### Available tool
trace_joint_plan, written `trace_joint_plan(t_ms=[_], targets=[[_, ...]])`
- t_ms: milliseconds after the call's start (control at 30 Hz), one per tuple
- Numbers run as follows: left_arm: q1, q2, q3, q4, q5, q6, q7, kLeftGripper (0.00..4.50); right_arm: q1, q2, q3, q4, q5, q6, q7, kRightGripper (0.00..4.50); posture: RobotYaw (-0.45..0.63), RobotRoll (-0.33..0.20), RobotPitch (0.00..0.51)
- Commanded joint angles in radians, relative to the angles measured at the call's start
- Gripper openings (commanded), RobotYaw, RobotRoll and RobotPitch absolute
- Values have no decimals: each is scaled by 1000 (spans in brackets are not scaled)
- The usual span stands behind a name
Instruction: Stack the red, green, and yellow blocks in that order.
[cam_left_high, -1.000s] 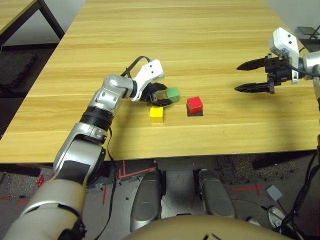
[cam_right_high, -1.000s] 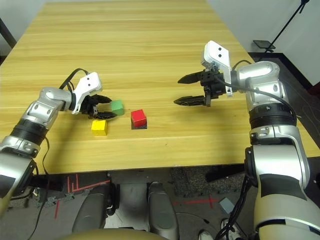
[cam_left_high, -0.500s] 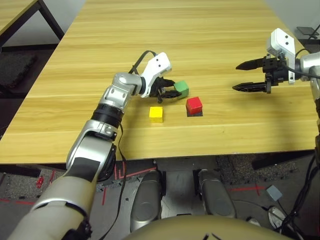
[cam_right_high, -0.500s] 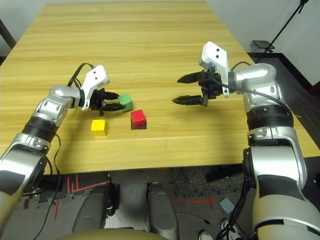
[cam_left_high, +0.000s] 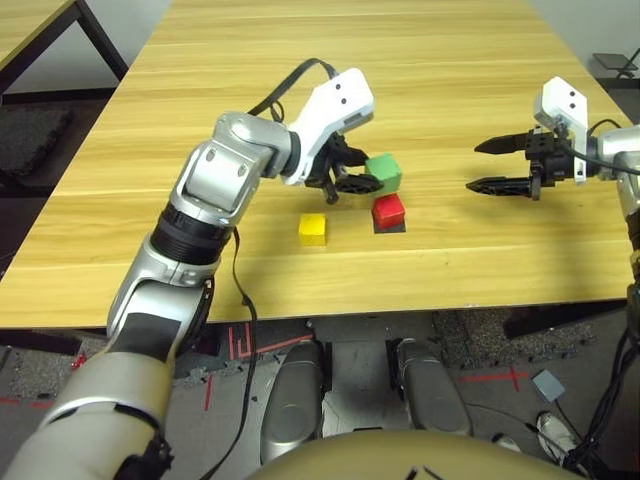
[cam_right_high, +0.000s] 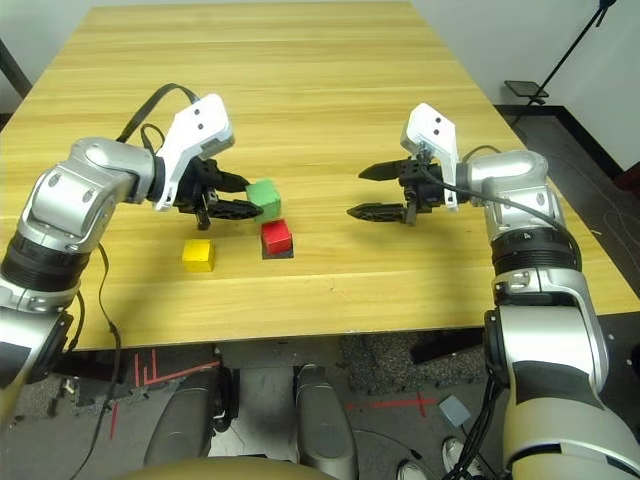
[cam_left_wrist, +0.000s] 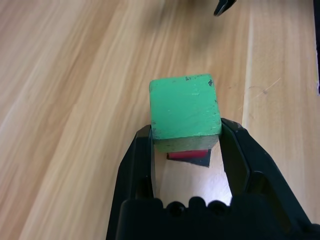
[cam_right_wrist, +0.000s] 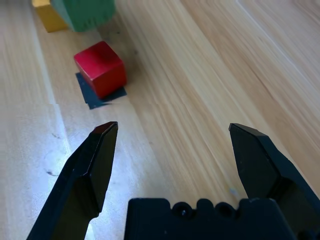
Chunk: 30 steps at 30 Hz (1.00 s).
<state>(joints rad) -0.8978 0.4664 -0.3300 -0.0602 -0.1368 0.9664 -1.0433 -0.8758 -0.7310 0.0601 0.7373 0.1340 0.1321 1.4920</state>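
Observation:
My left gripper (cam_left_high: 358, 177) is shut on the green block (cam_left_high: 383, 172) and holds it in the air, just above and slightly behind the red block (cam_left_high: 388, 210). In the left wrist view the green block (cam_left_wrist: 184, 112) sits between my fingers with a sliver of the red block (cam_left_wrist: 187, 154) under it. The red block rests on a flat black square patch (cam_left_high: 391, 226). The yellow block (cam_left_high: 313, 228) lies on the table to the left of the red one. My right gripper (cam_left_high: 490, 166) hovers open, well to the right of the blocks.
The blocks sit on a long wooden table (cam_left_high: 400, 70) with wide bare wood behind them. Its front edge (cam_left_high: 380, 308) runs close below the blocks. A second table's corner (cam_left_high: 30, 30) stands at far left.
My left gripper has lifted the green block off the table beside the yellow block and carried it right, to above the red block. The right gripper has barely shifted.

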Motion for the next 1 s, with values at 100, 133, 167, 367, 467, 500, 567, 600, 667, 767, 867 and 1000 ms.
trace_joint_plan(t_ms=[100, 133, 167, 367, 467, 500, 567, 600, 667, 767, 867, 1000], targets=[[20, -24, -24, 24, -21, -5, 31, 1993, 39, -4, -21, -69, 74, 11, 96, 4500, 165, 35, 127], [24, -25, -32, 30, -20, -14, 31, 1992, 52, -13, -9, -98, 101, 19, 111, 4500, 159, 35, 128], [28, -28, -36, 37, -21, -19, 35, 1993, 62, -20, -1, -122, 119, 28, 118, 4500, 156, 35, 129], [34, -37, -56, 73, -22, -46, 45, 1993, 76, -34, 1, -168, 145, 55, 122, 4500, 145, 37, 135], [35, -44, -61, 100, -19, -68, 51, 1992, 79, -32, -7, -175, 141, 63, 122, 4500, 141, 39, 140], [36, -45, -62, 108, -17, -78, 52, 1993, 80, -31, -9, -178, 141, 66, 120, 4500, 138, 39, 141], [36, -50, -62, 123, -16, -89, 57, 1993, 84, -29, -12, -187, 142, 74, 115, 4500, 136, 41, 142], [36, -50, -63, 131, -15, -97, 58, 1993, 86, -28, -14, -192, 144, 78, 112, 4500, 135, 41, 142], [37, -49, -67, 146, -11, -112, 57, 1992, 90, -27, -18, -202, 146, 86, 106, 4500, 132, 42, 143], [42, -42, -73, 156, -5, -131, 52, 1993, 95, -28, -23, -211, 147, 93, 97, 4500, 130, 45, 144], [49, -38, -75, 147, -9, -132, 49, 1993, 97, -30, -27, -210, 146, 94, 95, 4500, 132, 45, 145], [52, -35, -73, 127, -17, -117, 48, 1992, 102, -30, -29, -210, 145, 93, 92, 4500, 137, 46, 147]])
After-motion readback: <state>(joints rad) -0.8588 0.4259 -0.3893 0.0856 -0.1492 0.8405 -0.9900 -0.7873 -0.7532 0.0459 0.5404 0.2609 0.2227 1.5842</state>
